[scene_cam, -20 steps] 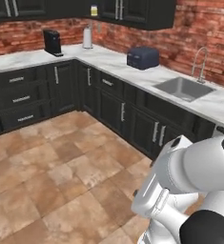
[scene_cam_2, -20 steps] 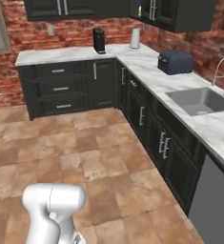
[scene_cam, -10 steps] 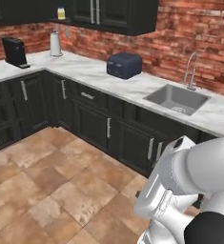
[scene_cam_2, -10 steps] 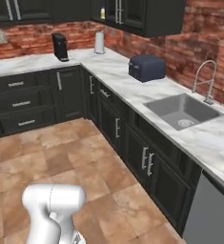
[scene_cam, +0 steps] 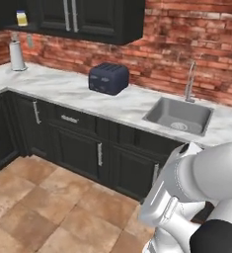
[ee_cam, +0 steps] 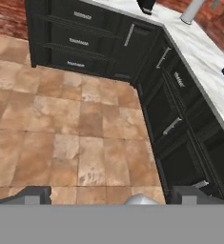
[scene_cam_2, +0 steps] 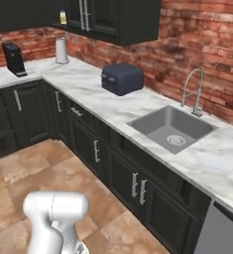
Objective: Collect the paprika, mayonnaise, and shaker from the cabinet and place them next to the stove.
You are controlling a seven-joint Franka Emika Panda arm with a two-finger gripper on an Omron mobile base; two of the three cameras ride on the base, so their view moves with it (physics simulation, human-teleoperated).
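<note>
Mayonnaise (scene_cam: 21, 18) is seen as a squat yellow, blue-lidded jar on the shelf recess of the cabinet (scene_cam: 95, 17), above the tabletop (scene_cam: 78, 91) and well apart from the arm. A rigid, smooth and possibly slippery body is judged likely, so a grasp across its middle, below the lid, is advised. The fingers (ee_cam: 111, 195) are spread wide over the floor, with nothing held.

Red brick wall (scene_cam: 196, 39), marble counter (scene_cam: 117, 106), black base cabinets (scene_cam_2: 95, 149), tan tile floor (ee_cam: 61, 124).

Black cabinet (scene_cam: 97, 20), red brick wall (scene_cam: 196, 44), navy toaster (scene_cam: 108, 78)
</note>
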